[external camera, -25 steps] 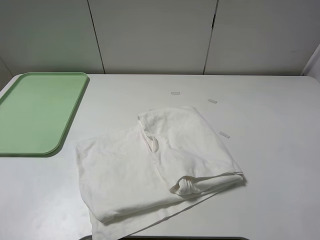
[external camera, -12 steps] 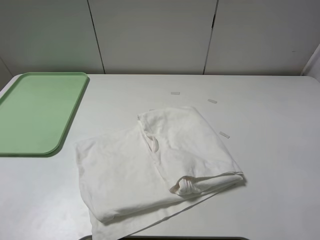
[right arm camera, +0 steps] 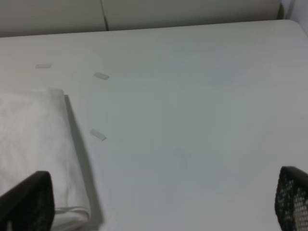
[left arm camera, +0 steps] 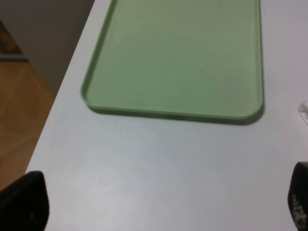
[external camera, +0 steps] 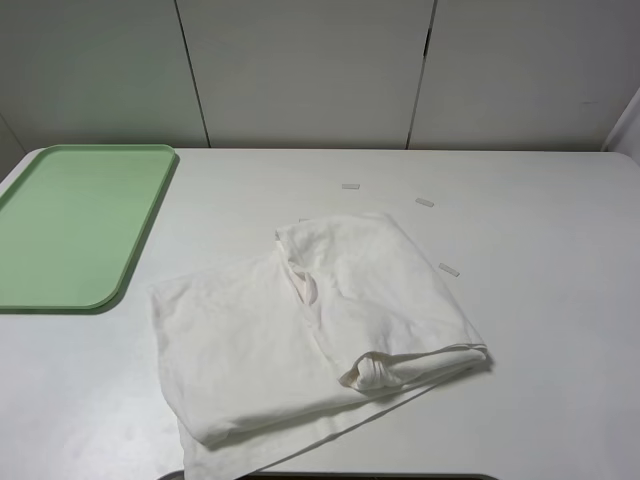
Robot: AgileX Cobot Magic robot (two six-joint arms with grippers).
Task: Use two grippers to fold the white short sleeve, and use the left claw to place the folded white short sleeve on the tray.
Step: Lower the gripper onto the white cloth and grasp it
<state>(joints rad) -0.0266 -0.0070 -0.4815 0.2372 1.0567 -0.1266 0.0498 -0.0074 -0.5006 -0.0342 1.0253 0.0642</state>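
The white short sleeve [external camera: 310, 330] lies crumpled and partly doubled over in the middle of the table, one rolled sleeve end at its right front. The pale green tray [external camera: 140, 240] sits bare at the table's far left. Neither arm shows in the exterior high view. In the left wrist view my left gripper [left arm camera: 161, 202] hovers open over bare table just short of the tray [left arm camera: 173, 114], its black fingertips [left arm camera: 24, 204] wide apart. My right gripper [right arm camera: 159, 202] is open too, to the right of the shirt's edge [right arm camera: 33, 144], with nothing between its fingertips [right arm camera: 293, 199].
Three small white tape strips [external camera: 350, 186] [external camera: 425, 202] [external camera: 449, 269] lie on the table behind and right of the shirt. The table's left edge [left arm camera: 57, 110] drops to a wooden floor. Grey wall panels stand behind the table.
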